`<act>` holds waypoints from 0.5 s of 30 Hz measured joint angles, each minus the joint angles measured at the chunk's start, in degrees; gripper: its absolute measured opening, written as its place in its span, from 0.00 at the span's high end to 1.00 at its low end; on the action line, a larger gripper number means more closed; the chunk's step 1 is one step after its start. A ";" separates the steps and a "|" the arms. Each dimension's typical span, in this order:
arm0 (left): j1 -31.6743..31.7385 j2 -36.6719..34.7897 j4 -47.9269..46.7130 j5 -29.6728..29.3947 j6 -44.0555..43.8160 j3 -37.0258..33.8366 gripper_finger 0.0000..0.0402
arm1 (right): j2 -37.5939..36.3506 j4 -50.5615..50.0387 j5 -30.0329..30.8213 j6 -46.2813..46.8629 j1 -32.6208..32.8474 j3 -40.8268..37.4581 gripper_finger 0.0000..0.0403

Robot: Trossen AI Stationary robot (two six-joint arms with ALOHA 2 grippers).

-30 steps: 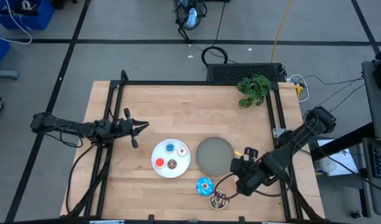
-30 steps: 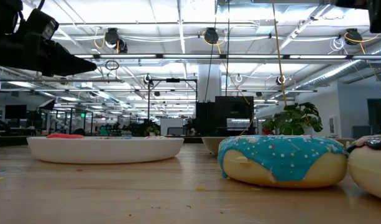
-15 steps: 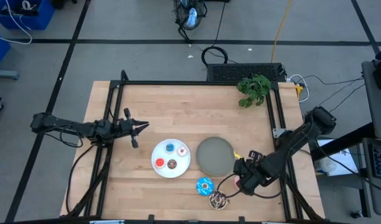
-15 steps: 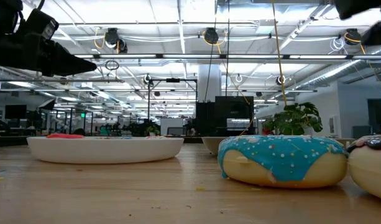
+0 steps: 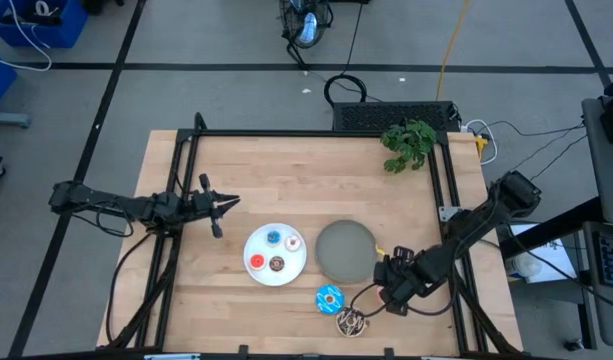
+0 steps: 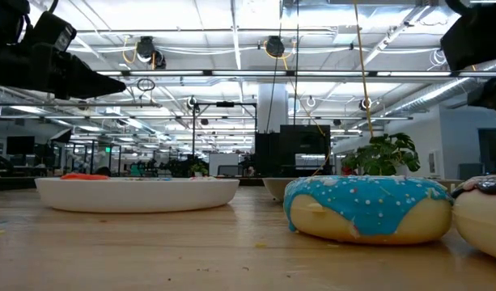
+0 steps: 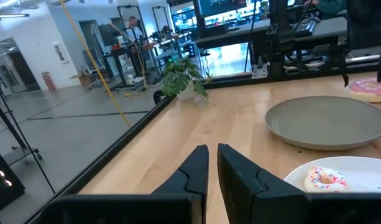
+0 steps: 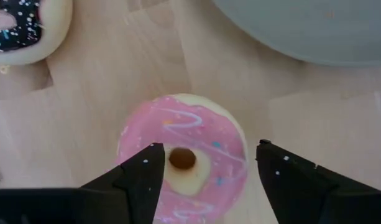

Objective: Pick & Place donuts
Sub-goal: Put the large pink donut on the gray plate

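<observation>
Pink donut [image 8: 184, 157] lies between the right pincer's [image 8: 206, 167] spread fingers.

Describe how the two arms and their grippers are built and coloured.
Both arms are dark, slender and jointed. The left gripper ends in two thin, tapering black fingers. The right gripper has broader, matte black, wedge-shaped fingers, and a thin dark cable loops beside it in the high view. Small pale markings are visible.

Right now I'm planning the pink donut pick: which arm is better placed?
Right. Its tool hangs open directly over the pink donut beside the grey plate; the left tool waits beyond the white plate.
</observation>
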 joint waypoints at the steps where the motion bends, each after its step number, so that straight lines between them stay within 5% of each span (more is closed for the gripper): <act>1: 0.00 0.00 0.00 0.00 0.00 0.00 0.90 | 0.00 1.00 -0.03 0.02 0.00 -0.57 0.41; 15: 0.00 0.00 -0.42 -0.02 -0.04 0.02 0.90 | 0.00 3.17 -2.74 0.45 0.04 -3.82 0.42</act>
